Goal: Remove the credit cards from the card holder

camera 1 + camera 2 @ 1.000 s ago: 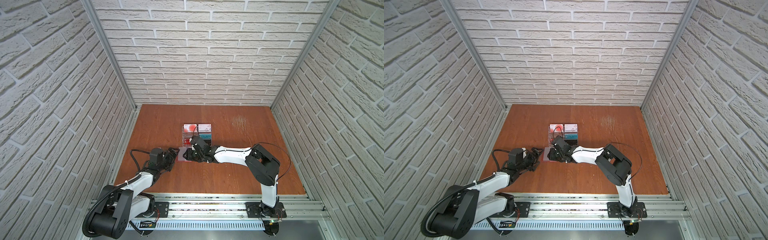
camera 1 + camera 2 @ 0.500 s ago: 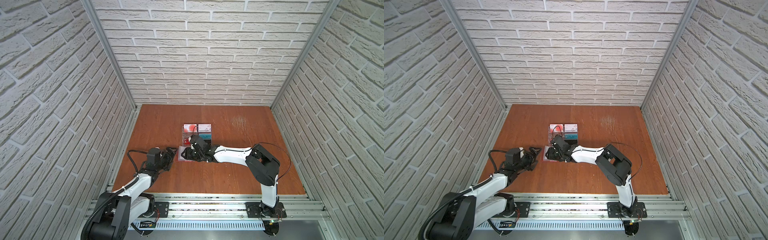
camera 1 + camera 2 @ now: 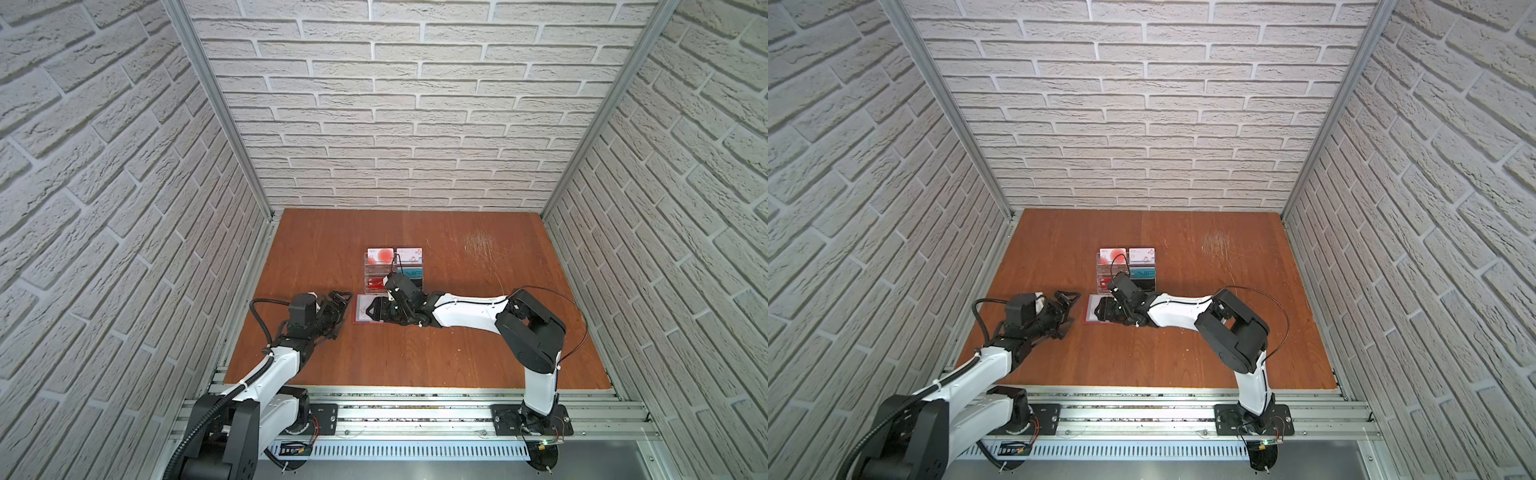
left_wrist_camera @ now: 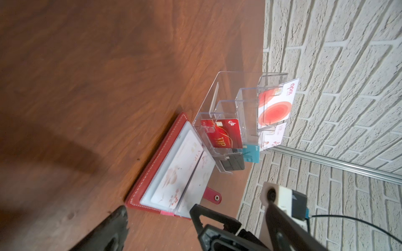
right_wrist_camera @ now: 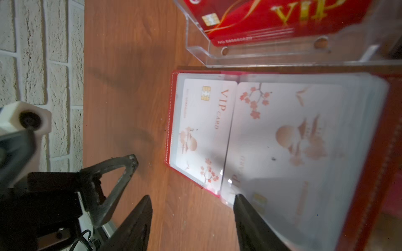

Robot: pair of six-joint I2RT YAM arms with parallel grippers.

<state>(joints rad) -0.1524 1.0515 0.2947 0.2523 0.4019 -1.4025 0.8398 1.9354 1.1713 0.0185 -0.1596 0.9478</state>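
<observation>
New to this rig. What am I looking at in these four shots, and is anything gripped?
Two white robot arms are mounted on a rail at the front of a wooden table with brick-pattern walls around it. Two pictures come from a paired camera overhead, and the other two from a camera on each wrist. On the table is an open red card holder with white cards in clear sleeves. Beyond it, a clear acrylic rack holds more cards. The right tool hangs over the holder, jaws apart, one finger at a sleeve's edge; it grips nothing. The left tool sits beside the holder, open and empty.
</observation>
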